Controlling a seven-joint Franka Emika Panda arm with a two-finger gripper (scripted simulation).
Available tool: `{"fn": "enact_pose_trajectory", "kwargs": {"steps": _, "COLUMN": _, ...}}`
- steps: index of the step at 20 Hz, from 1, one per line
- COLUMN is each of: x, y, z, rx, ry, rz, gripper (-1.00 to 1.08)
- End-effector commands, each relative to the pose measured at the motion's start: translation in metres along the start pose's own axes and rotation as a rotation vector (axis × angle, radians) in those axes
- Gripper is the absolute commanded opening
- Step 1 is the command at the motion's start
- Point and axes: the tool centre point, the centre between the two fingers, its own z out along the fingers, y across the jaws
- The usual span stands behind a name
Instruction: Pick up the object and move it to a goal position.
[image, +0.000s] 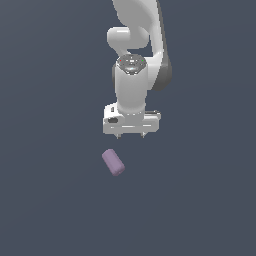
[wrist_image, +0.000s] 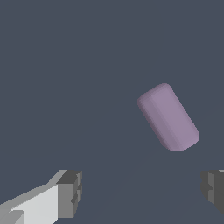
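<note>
Across the whole of the exterior view we see one plain surface (image: 50, 200), a flat, matte slate blue-grey with no edge, seam, wall or horizon that we can make out; surface and room run together into a single even tone. Going from the exterior view's left, that stretch holds only this bare grey. Nearer the middle lies the object (image: 113, 162), a small mauve cylinder with rounded ends, lying on its side at a slant. It sits lower in the picture than the pincer (image: 131, 136) and a little toward the exterior view's left of it, near the fingertips but apart from them. Above it we see the white arm (image: 132, 90) coming down from the top edge, its wrist pointing downward and the two short fingertips just showing under the white hand. To the exterior view's right, the same grey goes on unbroken.

In the wrist view we see the object (wrist_image: 168, 117) lying clear of both fingers (wrist_image: 70, 192), outside the gap between them, with the grey surface (wrist_image: 65, 65) all around it. The pincer (wrist_image: 140, 190) stands spread wide and holds nothing
</note>
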Motion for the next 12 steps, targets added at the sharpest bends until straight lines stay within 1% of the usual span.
{"fn": "enact_pose_trajectory", "kwargs": {"steps": 1, "x": 0.0, "y": 0.0, "z": 0.0, "rx": 0.0, "ry": 0.0, "rz": 0.0, "gripper": 1.0}}
{"fn": "enact_pose_trajectory", "kwargs": {"steps": 4, "x": 0.001, "y": -0.003, "z": -0.001, "rx": -0.001, "ry": 0.004, "rz": -0.011, "gripper": 1.0}}
{"fn": "enact_pose_trajectory", "kwargs": {"steps": 12, "x": 0.002, "y": -0.021, "z": -0.011, "rx": -0.004, "ry": 0.027, "rz": -0.069, "gripper": 1.0}}
